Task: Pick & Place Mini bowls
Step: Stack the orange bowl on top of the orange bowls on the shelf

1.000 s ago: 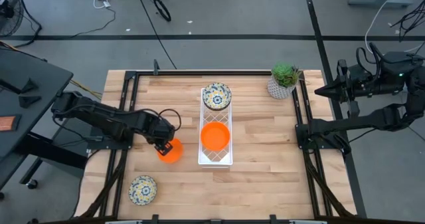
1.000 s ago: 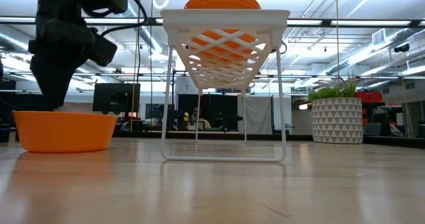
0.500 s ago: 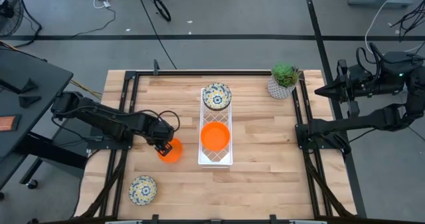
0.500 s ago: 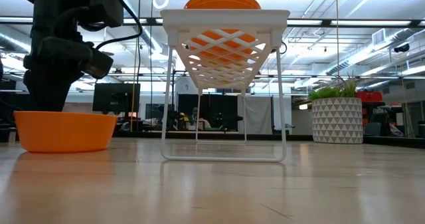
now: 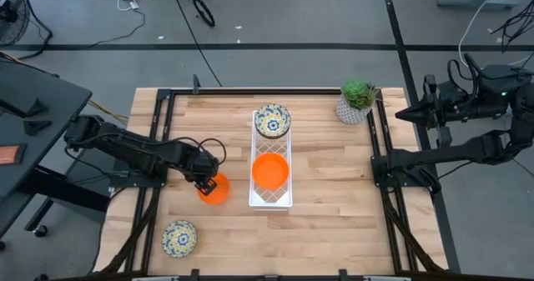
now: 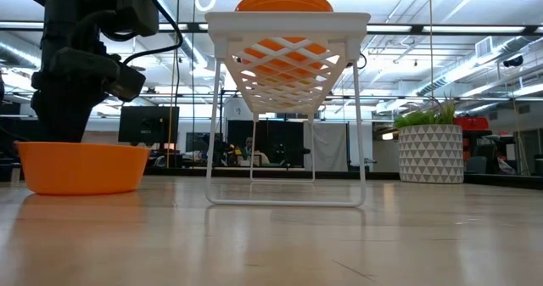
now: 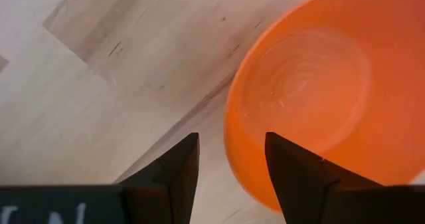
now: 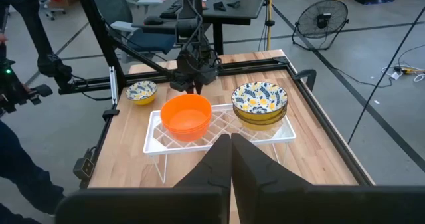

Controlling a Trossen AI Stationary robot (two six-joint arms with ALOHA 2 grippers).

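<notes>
No legible text or labels anywhere.

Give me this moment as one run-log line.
left gripper: open, straddling rim of orange bowl on table | right gripper: shut, parked off table's right | rack: stacked orange bowls, stacked floral bowls

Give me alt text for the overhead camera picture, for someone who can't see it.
Seen from above, the left gripper hangs open at the rim of an orange bowl on the wooden table, beside a white wire rack holding a stack of orange bowls and a stack of floral bowls. Another floral bowl sits near the table's front left corner.
</notes>
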